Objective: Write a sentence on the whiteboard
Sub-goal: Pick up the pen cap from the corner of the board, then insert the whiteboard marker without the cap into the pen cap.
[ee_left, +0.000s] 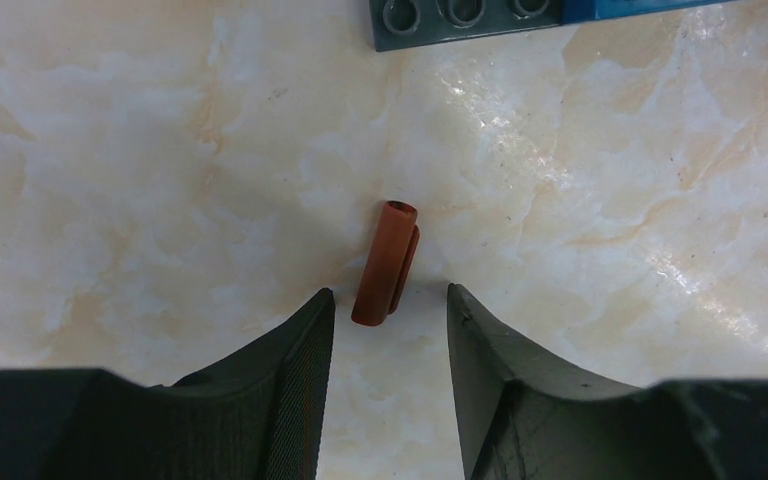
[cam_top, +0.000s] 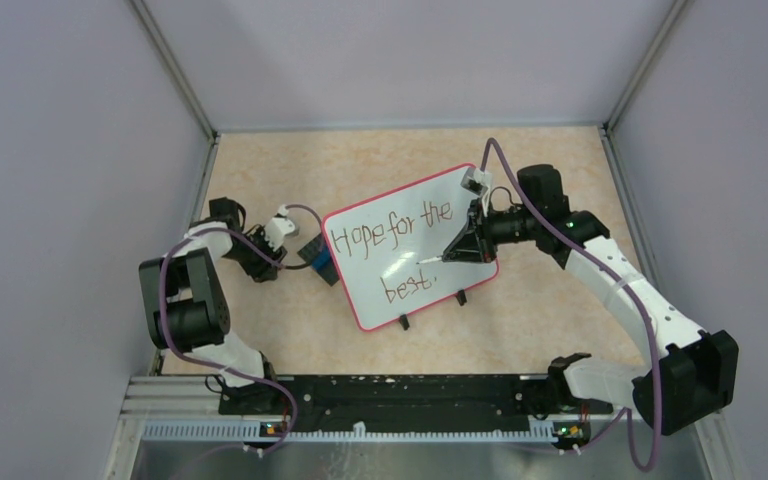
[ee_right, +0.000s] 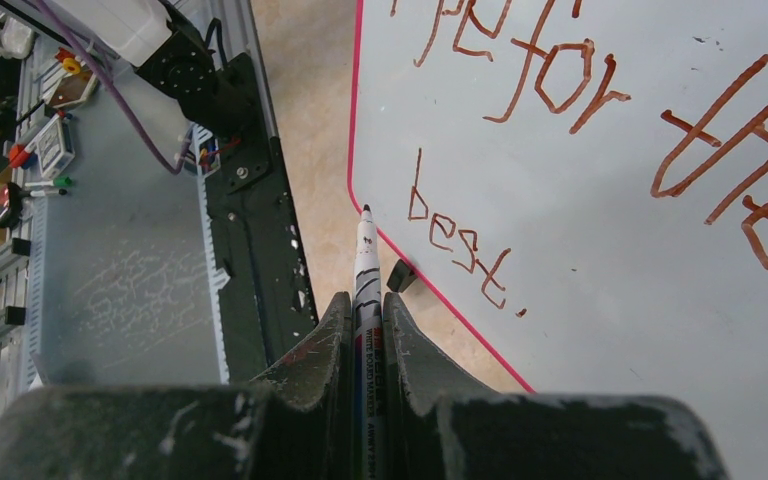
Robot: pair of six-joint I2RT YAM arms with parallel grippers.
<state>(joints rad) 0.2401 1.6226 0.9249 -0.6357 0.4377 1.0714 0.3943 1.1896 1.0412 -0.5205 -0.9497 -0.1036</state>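
Top external view: the whiteboard (cam_top: 405, 255) stands at centre frame, turned at an angle, on two black feet. The sentence (cam_top: 390, 232) reads "Hope for the best." in two lines, full stop included, so I judge the writing complete.

1. Right gripper (ee_right: 365, 305): my fingers are pressed onto the marker (ee_right: 367, 265) at mid-barrel. In the right wrist view the tip points toward the upper left and shows beside the red frame corner, apart from the strokes.
2. Left gripper (ee_left: 390, 300): my fingers are spread, and nothing is held. The red-brown cap (ee_left: 385, 262) lies on the table just ahead of the gap. A dark and blue block with round holes sits at the top edge of the left wrist view.

Handling, as judged:
- The board looks light, stiff and glossy. On small feet it would likely slide or tip under a hard push.
- Take hold at the frame edge, never on the face. The ink would probably smear at a touch.
- The barrel is slim and smooth, so a firm mid-barrel pinch suits it.
- The cap is small and round. It may roll, so close squarely across it.
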